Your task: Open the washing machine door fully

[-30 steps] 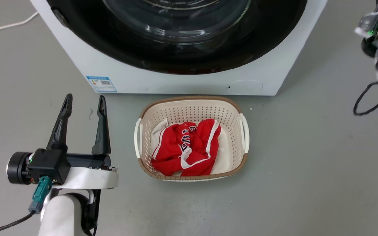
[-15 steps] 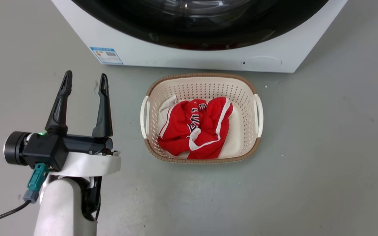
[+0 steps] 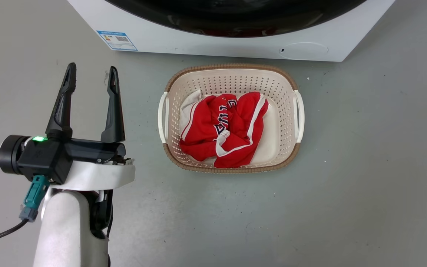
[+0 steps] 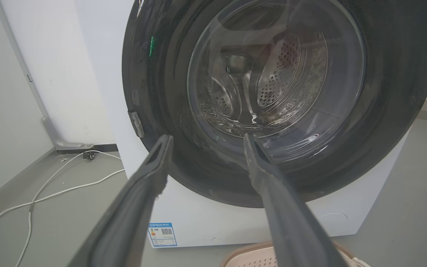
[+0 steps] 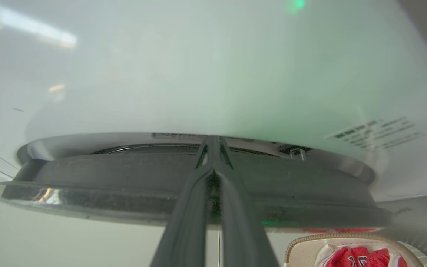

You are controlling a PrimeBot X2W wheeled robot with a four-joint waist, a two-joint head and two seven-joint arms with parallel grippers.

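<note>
Left gripper (image 3: 91, 69) stays wide open, empty; right gripper (image 5: 213, 142) closed at washing machine door (image 5: 124, 174).

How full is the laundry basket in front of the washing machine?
Partly full. A crumpled red garment with white trim lies in the basket, whose perforated walls show bare around it.

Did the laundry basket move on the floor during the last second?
No. The camera shifted; the laundry basket lies just before the washing machine, as earlier.
</note>
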